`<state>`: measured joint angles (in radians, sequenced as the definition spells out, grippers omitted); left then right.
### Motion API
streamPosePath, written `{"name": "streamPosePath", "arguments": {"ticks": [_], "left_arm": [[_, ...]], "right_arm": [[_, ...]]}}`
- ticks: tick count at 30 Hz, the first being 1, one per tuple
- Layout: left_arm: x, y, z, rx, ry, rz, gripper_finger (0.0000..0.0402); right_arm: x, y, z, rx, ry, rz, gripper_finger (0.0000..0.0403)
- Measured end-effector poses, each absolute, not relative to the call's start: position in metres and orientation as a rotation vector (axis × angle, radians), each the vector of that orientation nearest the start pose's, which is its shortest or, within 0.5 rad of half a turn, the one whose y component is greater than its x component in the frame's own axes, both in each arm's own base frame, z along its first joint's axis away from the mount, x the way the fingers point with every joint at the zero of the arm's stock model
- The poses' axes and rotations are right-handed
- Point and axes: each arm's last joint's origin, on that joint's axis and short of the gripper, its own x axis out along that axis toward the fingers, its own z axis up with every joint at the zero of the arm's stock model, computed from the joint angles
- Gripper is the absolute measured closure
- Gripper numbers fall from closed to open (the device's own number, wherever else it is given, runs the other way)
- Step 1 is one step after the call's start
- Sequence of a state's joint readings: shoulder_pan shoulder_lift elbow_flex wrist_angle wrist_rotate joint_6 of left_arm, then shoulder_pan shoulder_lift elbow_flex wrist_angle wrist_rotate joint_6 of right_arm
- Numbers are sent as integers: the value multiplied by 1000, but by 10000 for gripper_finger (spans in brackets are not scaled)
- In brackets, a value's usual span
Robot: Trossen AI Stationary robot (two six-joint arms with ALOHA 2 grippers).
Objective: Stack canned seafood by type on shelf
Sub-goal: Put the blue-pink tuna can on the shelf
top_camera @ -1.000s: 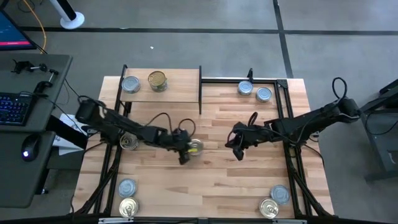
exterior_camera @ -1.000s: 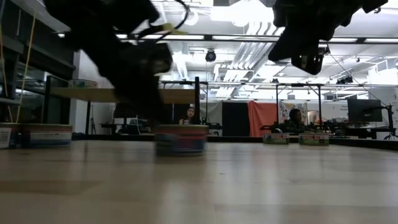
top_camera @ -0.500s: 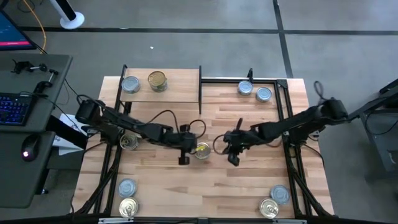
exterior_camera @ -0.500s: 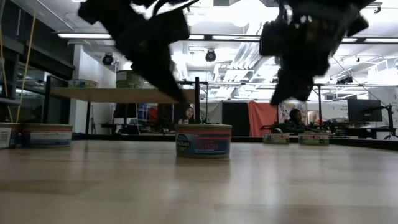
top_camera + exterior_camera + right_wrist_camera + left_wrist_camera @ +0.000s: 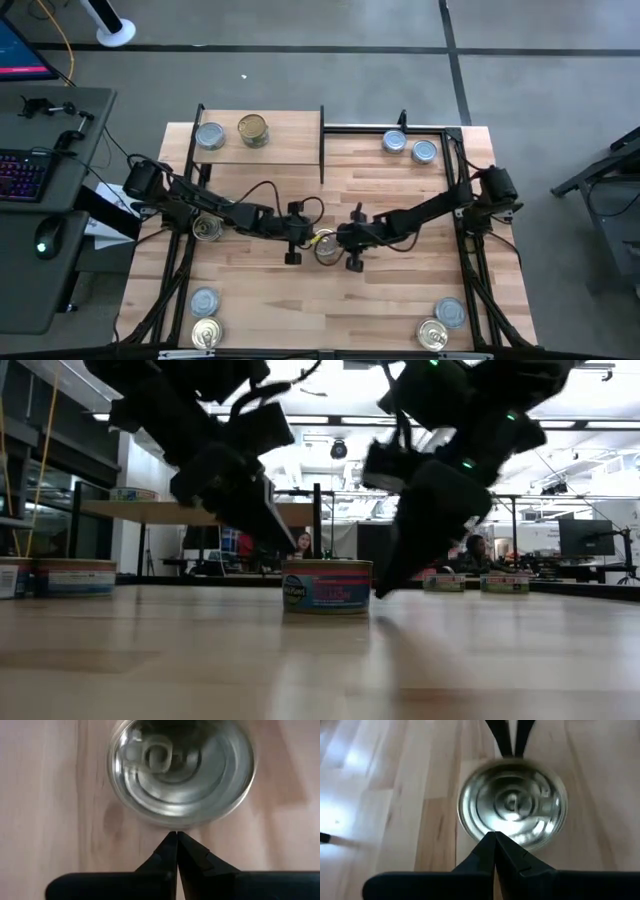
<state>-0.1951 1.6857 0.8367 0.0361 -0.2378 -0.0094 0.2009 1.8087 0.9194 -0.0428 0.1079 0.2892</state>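
One tin of canned seafood (image 5: 327, 248) stands upright mid-table, shiny-topped, with a blue and red side label (image 5: 327, 586). My left gripper (image 5: 312, 240) is shut, its tips at the tin's left upper rim (image 5: 495, 836). My right gripper (image 5: 342, 243) is shut too, slanting down beside the tin's right side (image 5: 383, 588), tips just outside the rim (image 5: 176, 835). The shelf (image 5: 290, 150) stands at the far left and carries a silver-blue tin (image 5: 210, 135) and a gold tin (image 5: 253, 129). My left gripper's shut fingertips (image 5: 489, 845) overlap the tin's near rim (image 5: 485, 831) in its wrist view, slanting down from the table's left; I cannot tell whether they touch it. My right gripper's shut fingertips (image 5: 172, 845) stand at the tin's rim (image 5: 175, 826), slanting down from the right; I cannot tell whether they touch it.
Two tins (image 5: 395, 141) (image 5: 424, 152) sit at the far right, one (image 5: 207, 229) under the left arm, two (image 5: 204, 301) (image 5: 206, 333) at the near left and two (image 5: 450, 313) (image 5: 432, 334) at the near right. Black frame rods run along both table sides.
The tin has slid a little toward the table's right and near edges with my shut left gripper against it, and now stands still. My left gripper has then risen slightly and rolled. My right gripper has come down and toward the left, rolling, to the tin's right side.
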Motion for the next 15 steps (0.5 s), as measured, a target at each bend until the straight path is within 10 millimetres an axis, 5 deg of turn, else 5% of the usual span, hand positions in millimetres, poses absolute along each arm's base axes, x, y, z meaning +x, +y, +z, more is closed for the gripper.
{"name": "streamPosePath", "arguments": {"ticks": [15], "left_arm": [[309, -58, 153, 177, 871, 22, 401]], "right_arm": [[352, 51, 149, 62, 911, -106, 403]]}}
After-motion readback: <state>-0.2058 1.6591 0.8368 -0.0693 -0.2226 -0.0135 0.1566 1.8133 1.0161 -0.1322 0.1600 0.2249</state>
